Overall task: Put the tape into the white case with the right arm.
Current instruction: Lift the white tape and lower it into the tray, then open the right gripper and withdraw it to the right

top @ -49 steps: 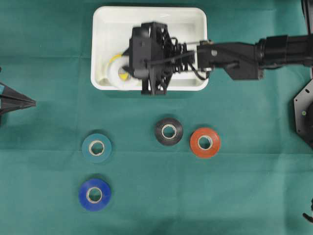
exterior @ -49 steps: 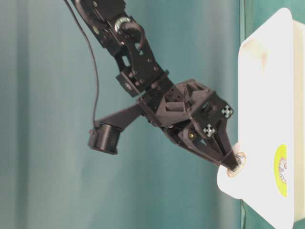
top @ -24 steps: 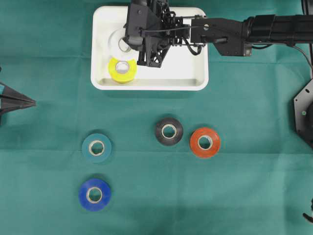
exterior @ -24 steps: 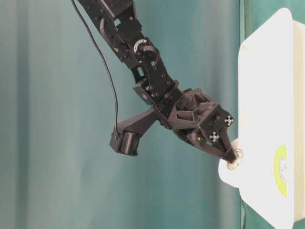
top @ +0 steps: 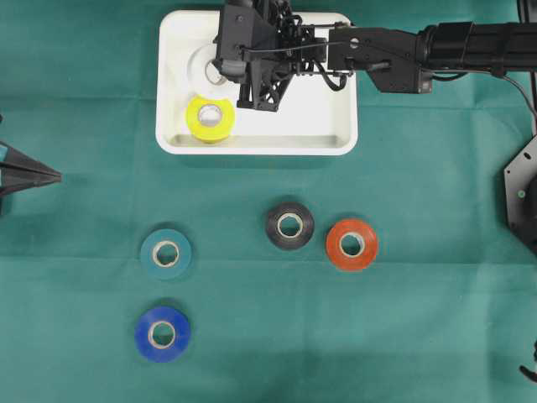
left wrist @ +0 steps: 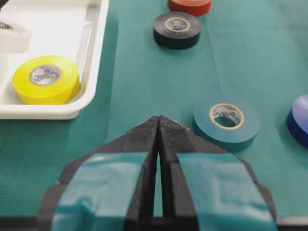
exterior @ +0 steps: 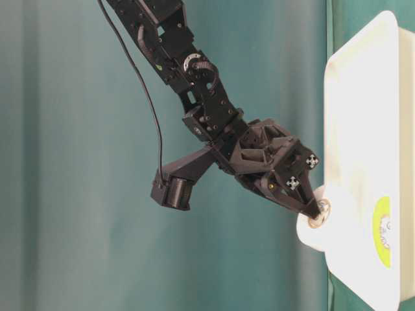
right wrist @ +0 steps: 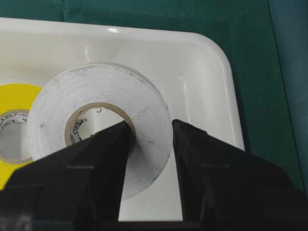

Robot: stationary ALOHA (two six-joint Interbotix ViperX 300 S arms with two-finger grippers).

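Over the white case (top: 340,126), the right arm (top: 436,54) reaches in from the right edge of the overhead view, its right gripper (right wrist: 150,132) pinching the wall of a white tape roll (right wrist: 103,103), one finger inside the core and one outside. From table level the roll (exterior: 311,227) hangs at the fingertips against the case's rim, not lying flat. A yellow tape roll (top: 210,118) lies flat inside the case, just beside the white one. On the green cloth (top: 419,336) below the case sit a black roll (top: 289,225), a red roll (top: 351,244), a teal roll (top: 166,253) and a blue roll (top: 162,333). Left gripper (left wrist: 158,126) sits at the left edge, fingers pressed together, holding nothing, pointing between the case and the teal roll.
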